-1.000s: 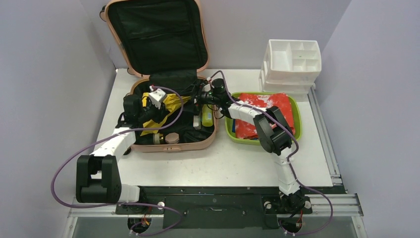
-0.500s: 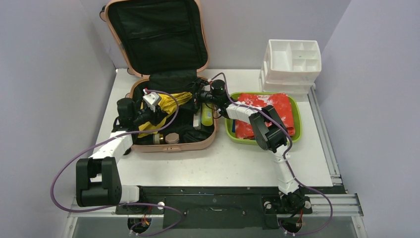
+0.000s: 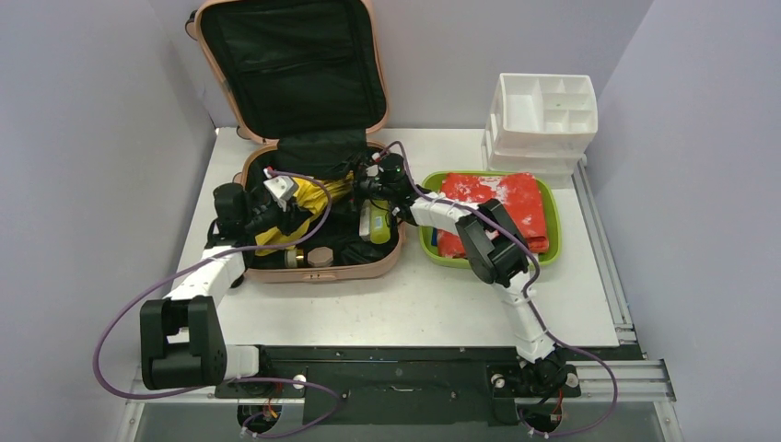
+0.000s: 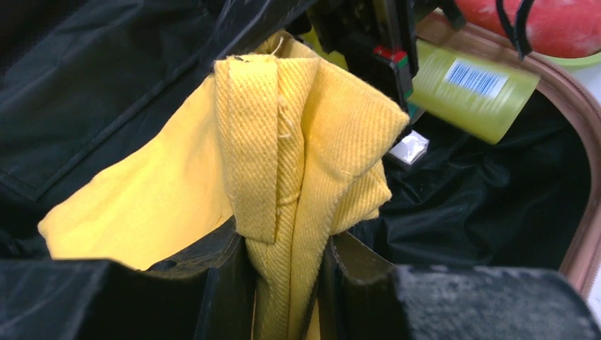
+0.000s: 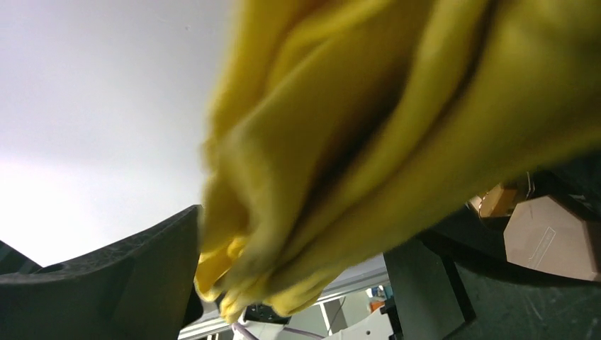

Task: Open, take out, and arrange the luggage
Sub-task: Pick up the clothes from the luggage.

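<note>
A: Luggage first. Where is it?

B: The luggage lies open, lid upright at its far side, lower shell flat and full. A green tray sits just right of it, and both arms reach in from its near side.

A: And the claws?

B: The left gripper is closed most of the way on a yellow cloth, pinching the folds over the luggage's left half. The right gripper hangs over the luggage's right half. Its jaws are wide, with the cloth's other end bunched between them, unpinched.

A: Which way does the cloth run?

B: Its long axis crosses the luggage left to right, claw to claw. The right claw is nearer the free end, so I judge closing there comes next. A green bottle lies close by and could snag.
</note>
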Controlling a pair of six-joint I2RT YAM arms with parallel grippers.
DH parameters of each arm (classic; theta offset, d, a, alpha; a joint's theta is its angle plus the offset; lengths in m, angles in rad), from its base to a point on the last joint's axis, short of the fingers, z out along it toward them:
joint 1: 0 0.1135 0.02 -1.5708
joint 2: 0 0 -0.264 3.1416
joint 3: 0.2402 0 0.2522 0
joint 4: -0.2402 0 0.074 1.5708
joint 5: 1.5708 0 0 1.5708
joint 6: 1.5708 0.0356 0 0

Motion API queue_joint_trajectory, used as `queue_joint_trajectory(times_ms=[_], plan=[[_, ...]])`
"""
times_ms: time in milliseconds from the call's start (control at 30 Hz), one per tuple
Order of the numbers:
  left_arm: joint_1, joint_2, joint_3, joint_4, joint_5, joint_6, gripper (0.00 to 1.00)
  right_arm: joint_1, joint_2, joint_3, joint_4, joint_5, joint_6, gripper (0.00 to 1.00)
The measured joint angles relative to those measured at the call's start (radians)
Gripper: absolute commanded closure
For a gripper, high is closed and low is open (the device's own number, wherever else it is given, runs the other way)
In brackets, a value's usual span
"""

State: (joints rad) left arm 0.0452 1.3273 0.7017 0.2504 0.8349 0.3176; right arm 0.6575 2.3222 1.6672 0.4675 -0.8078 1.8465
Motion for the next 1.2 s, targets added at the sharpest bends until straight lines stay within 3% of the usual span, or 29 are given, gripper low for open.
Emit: queue_joint_trajectory(times_ms=[267, 333, 400, 500, 533, 600, 667, 700, 733, 767, 800, 833, 867, 900, 933, 1000, 1200], plan=[[0.002, -0.018, 0.0, -0.016, 0.071, 0.014, 1.0, 0.035, 0.029, 0.003, -0.021, 0.008, 0.01, 0.13], [0.0, -0.019, 0.0, -0.046, 0.081, 0.051, 1.0, 0.036, 0.031, 0.005, -0.018, 0.009, 0.013, 0.18], [-0.009, -0.026, 0.0, -0.08, 0.083, 0.098, 1.0, 0.036, 0.031, 0.005, -0.016, 0.009, 0.018, 0.3], [-0.021, -0.035, 0.0, -0.133, 0.083, 0.166, 1.0, 0.036, 0.032, 0.005, -0.02, 0.008, 0.017, 0.6], [-0.022, -0.038, 0.001, -0.144, 0.083, 0.181, 1.0, 0.036, 0.034, 0.005, -0.024, 0.008, 0.016, 0.63], [-0.023, -0.041, 0.004, -0.167, 0.082, 0.208, 0.93, 0.035, 0.042, 0.005, -0.026, 0.008, 0.0, 0.71], [-0.023, -0.042, 0.008, -0.189, 0.082, 0.228, 0.67, 0.035, 0.043, 0.005, -0.029, 0.008, -0.015, 0.84], [-0.023, -0.043, 0.012, -0.2, 0.081, 0.237, 0.46, 0.035, 0.043, 0.005, -0.031, 0.007, -0.02, 0.97], [-0.023, -0.044, 0.018, -0.216, 0.081, 0.244, 0.37, 0.034, 0.043, 0.005, -0.033, 0.006, -0.025, 1.0], [-0.023, -0.045, 0.023, -0.232, 0.087, 0.251, 0.15, 0.034, 0.043, 0.005, -0.035, 0.005, -0.03, 0.92], [-0.025, -0.05, 0.032, -0.265, 0.1, 0.251, 0.06, 0.032, 0.043, 0.005, -0.039, 0.007, -0.042, 0.77], [-0.027, -0.056, 0.038, -0.284, 0.11, 0.261, 0.01, 0.028, 0.043, 0.005, -0.05, 0.007, -0.06, 0.67], [-0.029, -0.065, 0.045, -0.306, 0.117, 0.264, 0.02, 0.024, 0.043, 0.005, -0.063, 0.006, -0.08, 0.67], [-0.031, -0.073, 0.053, -0.325, 0.123, 0.262, 0.03, 0.018, 0.043, 0.008, -0.079, 0.004, -0.107, 0.72], [-0.031, -0.083, 0.061, -0.34, 0.129, 0.259, 0.04, 0.012, 0.043, 0.014, -0.104, 0.002, -0.135, 0.88], [-0.023, -0.101, 0.079, -0.362, 0.138, 0.243, 0.04, -0.002, 0.042, 0.026, -0.146, -0.001, -0.187, 1.0], [0.059, -0.16, 0.13, -0.381, 0.122, 0.113, 0.04, -0.047, 0.031, 0.029, -0.232, -0.009, -0.315, 1.0]])
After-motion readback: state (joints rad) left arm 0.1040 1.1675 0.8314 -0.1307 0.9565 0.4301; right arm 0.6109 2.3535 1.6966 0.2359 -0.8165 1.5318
